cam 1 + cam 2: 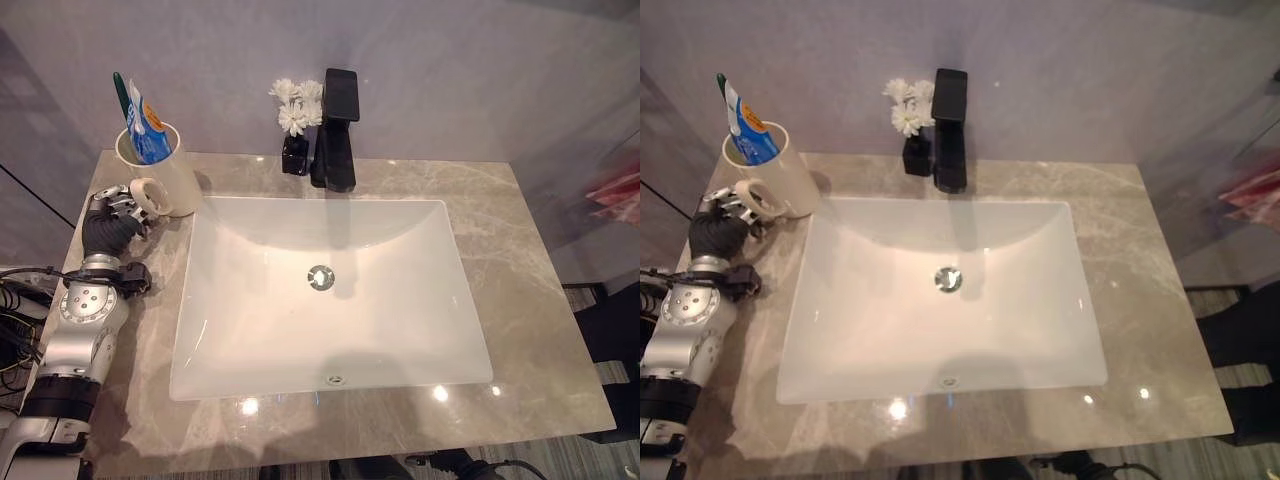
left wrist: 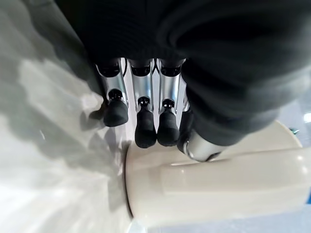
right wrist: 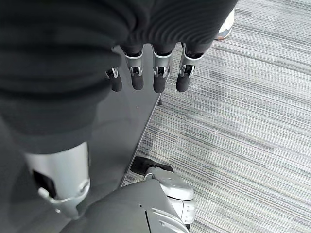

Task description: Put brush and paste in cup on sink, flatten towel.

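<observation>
The table [image 1: 520,270] is a grey marbled slab with a white rectangular sink [image 1: 330,300] sunk into its middle — a round metal drain [image 1: 321,277] sits in the basin floor. At the back edge stands a black tap [image 1: 336,130], and just beside it a small dark vase [image 1: 295,155] of white flowers [image 1: 297,103]. A cream cup [image 1: 170,170] stands upright on the back left corner — the left robot hand [image 1: 112,218] grips its handle.
</observation>
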You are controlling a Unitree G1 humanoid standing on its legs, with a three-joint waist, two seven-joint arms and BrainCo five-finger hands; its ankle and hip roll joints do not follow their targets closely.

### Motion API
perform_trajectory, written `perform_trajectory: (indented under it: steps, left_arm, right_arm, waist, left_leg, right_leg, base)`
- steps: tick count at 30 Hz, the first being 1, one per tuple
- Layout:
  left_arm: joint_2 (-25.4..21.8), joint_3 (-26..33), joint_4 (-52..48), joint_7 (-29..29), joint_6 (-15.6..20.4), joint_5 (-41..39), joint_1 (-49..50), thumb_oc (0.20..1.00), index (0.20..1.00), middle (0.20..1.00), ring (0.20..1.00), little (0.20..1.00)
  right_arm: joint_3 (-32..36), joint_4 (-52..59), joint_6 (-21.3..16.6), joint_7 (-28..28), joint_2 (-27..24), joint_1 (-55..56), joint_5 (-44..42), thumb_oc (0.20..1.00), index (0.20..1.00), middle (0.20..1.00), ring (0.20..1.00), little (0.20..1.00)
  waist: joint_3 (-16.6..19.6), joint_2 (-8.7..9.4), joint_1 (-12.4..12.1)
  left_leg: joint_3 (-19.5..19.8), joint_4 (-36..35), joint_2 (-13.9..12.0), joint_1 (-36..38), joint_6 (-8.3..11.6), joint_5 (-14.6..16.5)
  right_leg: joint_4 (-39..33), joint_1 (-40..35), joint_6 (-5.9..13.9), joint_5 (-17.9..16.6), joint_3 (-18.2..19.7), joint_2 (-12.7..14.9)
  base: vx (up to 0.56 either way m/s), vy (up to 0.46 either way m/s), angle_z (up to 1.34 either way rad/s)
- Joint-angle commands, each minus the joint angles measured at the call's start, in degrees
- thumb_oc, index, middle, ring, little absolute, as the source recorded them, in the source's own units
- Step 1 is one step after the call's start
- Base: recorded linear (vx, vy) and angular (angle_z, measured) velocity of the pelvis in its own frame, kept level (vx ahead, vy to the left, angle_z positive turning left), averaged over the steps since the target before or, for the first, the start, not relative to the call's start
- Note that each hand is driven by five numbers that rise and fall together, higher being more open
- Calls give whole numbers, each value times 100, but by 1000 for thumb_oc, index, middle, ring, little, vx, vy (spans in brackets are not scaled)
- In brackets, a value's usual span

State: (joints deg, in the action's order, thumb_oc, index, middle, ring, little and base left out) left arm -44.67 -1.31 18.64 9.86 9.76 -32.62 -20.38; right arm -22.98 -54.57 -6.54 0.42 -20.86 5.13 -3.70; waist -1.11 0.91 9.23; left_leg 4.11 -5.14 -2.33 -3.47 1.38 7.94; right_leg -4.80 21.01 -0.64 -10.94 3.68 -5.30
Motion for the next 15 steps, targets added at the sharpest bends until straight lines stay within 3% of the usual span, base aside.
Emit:
perform_trajectory:
  steps: [1,15]
  left_arm:
    - [-179,-184,-17,33,145,105,-356,200,200,200,200,200]
    - [-162,-571,330,84,134,59,-949,200,200,200,200,200]
  right_arm:
    - [160,106,-120,-7,-310,-164,-93,1000,1000,1000,1000,1000]
    - [104,138,-153,-29,-321,-184,-140,1000,1000,1000,1000,1000]
  waist:
    - [-211,-157,64]
    - [-153,-227,184]
  left_leg:
    - [165,14,-65,465,35,-506]
    - [142,14,-102,433,86,-597]
  right_leg:
    - [241,215,635,227,-147,77]
    - [232,292,629,252,-106,53]
  base:
    - [0,0,0]
    - [7,0,0]
